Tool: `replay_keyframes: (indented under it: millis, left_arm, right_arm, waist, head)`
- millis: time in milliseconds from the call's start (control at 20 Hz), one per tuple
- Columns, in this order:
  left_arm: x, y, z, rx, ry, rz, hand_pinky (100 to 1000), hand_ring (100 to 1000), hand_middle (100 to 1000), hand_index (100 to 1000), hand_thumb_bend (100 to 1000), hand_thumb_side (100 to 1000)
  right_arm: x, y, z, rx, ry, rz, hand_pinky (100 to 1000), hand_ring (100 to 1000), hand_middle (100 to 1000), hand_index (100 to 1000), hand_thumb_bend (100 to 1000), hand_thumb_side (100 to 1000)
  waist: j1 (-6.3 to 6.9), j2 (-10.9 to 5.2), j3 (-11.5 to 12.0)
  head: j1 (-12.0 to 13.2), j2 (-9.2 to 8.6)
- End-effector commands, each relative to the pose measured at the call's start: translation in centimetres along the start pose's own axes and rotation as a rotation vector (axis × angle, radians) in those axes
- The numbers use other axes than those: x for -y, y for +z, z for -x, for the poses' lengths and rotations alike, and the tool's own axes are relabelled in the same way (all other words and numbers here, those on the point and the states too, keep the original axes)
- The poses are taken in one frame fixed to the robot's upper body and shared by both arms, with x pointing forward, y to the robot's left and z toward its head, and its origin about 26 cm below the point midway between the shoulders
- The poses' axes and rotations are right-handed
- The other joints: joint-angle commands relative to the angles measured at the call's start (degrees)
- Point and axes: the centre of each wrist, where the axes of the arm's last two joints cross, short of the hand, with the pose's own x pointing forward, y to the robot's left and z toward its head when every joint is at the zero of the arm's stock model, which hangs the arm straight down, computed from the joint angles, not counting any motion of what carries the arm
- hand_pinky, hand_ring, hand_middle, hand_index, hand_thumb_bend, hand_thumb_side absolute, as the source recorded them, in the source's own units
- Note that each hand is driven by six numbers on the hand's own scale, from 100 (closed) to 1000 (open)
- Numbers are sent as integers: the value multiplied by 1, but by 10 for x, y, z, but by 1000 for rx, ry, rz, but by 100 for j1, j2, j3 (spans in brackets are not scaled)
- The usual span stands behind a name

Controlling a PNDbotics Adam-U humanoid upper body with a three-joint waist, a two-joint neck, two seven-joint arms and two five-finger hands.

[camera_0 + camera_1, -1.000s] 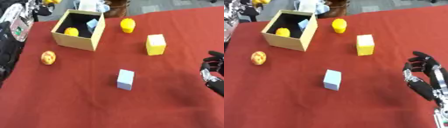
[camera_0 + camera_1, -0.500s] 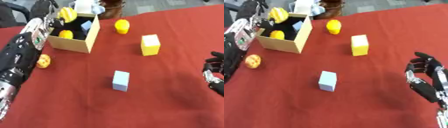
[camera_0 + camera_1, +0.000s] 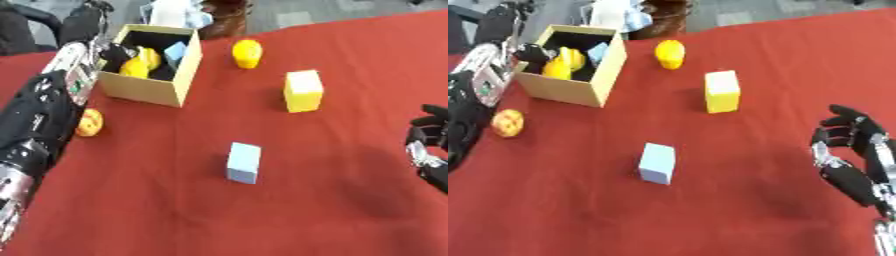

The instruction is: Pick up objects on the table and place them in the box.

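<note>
Left eye view: the pale blue block (image 3: 243, 162) stands alone mid-surface on the red cloth surface (image 3: 332, 210); it looks light, rigid and flat-sided, best pinched across opposite faces. The left robot hand (image 3: 116, 52) is at the open cardboard box (image 3: 178, 75), where a yellow piece has appeared since a second ago; whether its fingers are released, I cannot tell.

Right eye view: the right robot hand (image 3: 849, 142) idles with curled fingers, grasping nothing, unchanged.
</note>
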Motion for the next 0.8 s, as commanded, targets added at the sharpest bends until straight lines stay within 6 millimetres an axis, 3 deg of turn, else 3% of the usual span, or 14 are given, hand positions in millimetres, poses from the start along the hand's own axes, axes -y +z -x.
replay_keyframes:
  millis: [50, 250, 400, 550, 800]
  left_arm:
    - [-50, 3, 10, 121, 1, -9, 662, 593, 576, 761, 578, 234]
    - [-81, 29, 21, 245, -11, 53, 662, 587, 569, 754, 574, 220]
    - [-94, 51, 27, 299, -26, 89, 665, 596, 582, 766, 591, 232]
    - [-98, 69, 30, 330, -34, 132, 665, 606, 600, 778, 586, 235]
    - [-82, 90, 37, 352, -38, 271, 657, 604, 602, 775, 587, 217]
  right_arm:
    - [5, -1, -4, 16, 2, 16, 653, 673, 666, 858, 100, 345]
    - [6, 1, -2, 10, 3, 21, 654, 672, 667, 858, 100, 347]
    - [7, 1, -2, 7, 6, 27, 654, 672, 667, 858, 100, 348]
    - [7, 1, -2, 7, 6, 31, 654, 672, 666, 858, 100, 348]
    - [7, 1, -2, 5, 6, 34, 654, 672, 666, 858, 100, 347]
  waist:
    - [7, -135, 73]
    - [-5, -157, 227]
    - [-20, -174, 351]
    - [-35, -186, 442]
    - [-53, -191, 513]
  head:
    - [-40, 60]
    - [-90, 133]
    - [-134, 166]
    - [-159, 164]
    - [-217, 129]
